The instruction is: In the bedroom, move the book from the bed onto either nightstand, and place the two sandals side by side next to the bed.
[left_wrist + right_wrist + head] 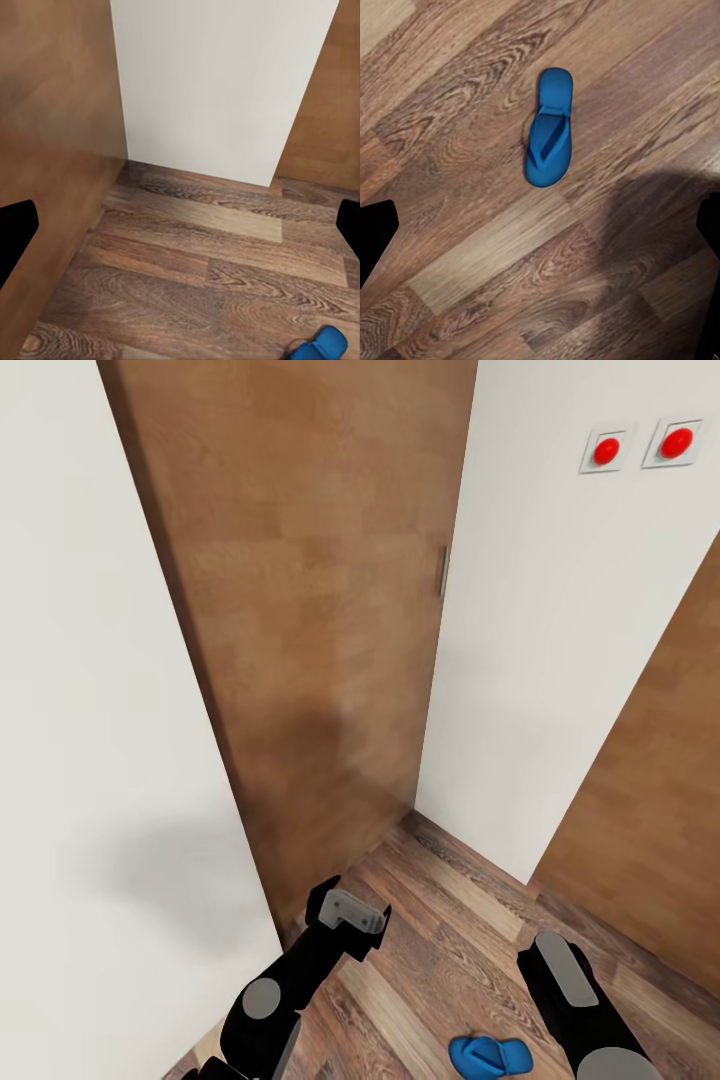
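Note:
One bright blue sandal [489,1055] lies flat on the brown wood-plank floor [440,950], between my two arms at the head view's lower edge. In the right wrist view the sandal [549,127] lies sole-down ahead of my right gripper [540,240], which hovers above the floor, open and holding nothing. A tip of the sandal [321,346] also shows in the left wrist view. My left gripper [350,912] is open and empty, near the foot of a door. The book, the bed and the nightstand are out of view.
A tall wooden door [310,610] with a slim handle [443,570] stands straight ahead. White walls [540,640] close in on both sides, with two red buttons [606,450] up high. Another wood panel [650,840] is at the right.

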You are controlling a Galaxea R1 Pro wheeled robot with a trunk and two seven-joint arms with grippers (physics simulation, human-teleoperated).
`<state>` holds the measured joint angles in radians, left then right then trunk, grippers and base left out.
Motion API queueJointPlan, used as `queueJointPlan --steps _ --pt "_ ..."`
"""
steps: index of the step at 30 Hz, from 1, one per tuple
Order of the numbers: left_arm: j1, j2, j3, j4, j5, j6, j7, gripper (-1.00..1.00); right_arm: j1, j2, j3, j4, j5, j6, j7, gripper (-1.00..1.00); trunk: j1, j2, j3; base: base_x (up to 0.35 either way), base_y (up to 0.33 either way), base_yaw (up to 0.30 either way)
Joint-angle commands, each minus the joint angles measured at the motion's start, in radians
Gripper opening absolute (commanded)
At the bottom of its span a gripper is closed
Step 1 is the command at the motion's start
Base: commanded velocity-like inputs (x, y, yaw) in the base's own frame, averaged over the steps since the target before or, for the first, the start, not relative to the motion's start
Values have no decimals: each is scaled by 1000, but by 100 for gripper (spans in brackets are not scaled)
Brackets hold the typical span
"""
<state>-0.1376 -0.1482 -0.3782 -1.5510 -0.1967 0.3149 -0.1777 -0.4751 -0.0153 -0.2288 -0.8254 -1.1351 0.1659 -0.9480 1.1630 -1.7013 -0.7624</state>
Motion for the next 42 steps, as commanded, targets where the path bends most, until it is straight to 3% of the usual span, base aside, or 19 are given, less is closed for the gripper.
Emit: queueJointPlan --steps 1,14,18,23,25,36,42 --pt "0 -1 1 -1 -10 4 -6 100 0 0 -1 -1 0 10 -5 100 4 -8 -4 0 0 0" --pt "0 -1 0 0 -10 4 -6 100 0 0 0 -1 0 12 -5 100 54 -99 -45 0 0 0" --pt "0 -1 -1 0 -10 4 -6 100 0 0 0 -1 0 13 -4 100 54 -99 -45 0 0 0" --pt "9 28 22 4 8 0 -9 100 10 6 8 -3 -5 14 24 100 54 -99 -45 0 0 0" --pt "9 25 16 7 1 0 2 100 9 6 4 -3 -3 14 35 100 54 -99 -45 0 0 0" --pt "9 28 40 25 61 -2 10 100 9 6 2 -3 0 14 49 100 54 -99 -45 0 0 0" --pt "9 28 41 25 64 -2 11 100 10 6 2 -3 0 14 49 100 54 -99 -45 0 0 0"
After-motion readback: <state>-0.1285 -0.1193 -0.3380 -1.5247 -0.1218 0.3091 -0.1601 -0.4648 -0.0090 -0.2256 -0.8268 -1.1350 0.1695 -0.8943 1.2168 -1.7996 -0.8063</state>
